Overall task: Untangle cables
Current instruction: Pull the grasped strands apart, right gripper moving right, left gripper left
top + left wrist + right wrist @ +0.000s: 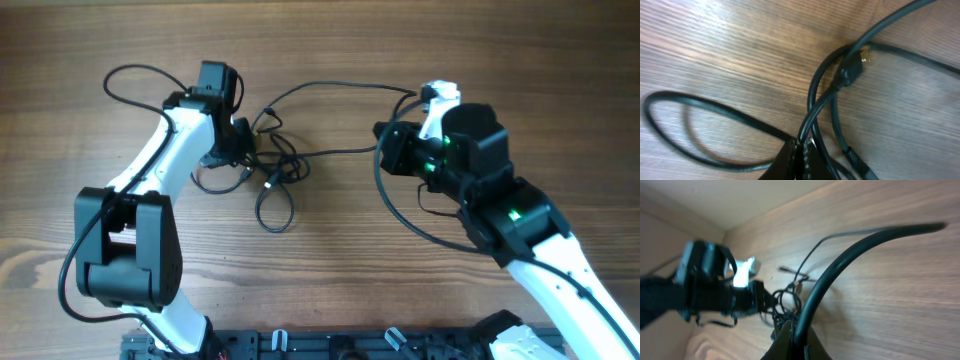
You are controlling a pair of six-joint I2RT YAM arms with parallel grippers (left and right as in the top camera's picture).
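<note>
The cables (272, 178) lie knotted on the wooden counter (330, 260) near its centre. The left fingers (799, 152), at the tangle's 9 o'clock, are pressed together on one strand, near a plug (855, 65). The right fingers (790, 337), at its 3 o'clock, pinch another strand.

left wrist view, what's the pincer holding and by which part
The left pincer is shut on a black cable, pinching the bare cord, not the plug nearby.
</note>
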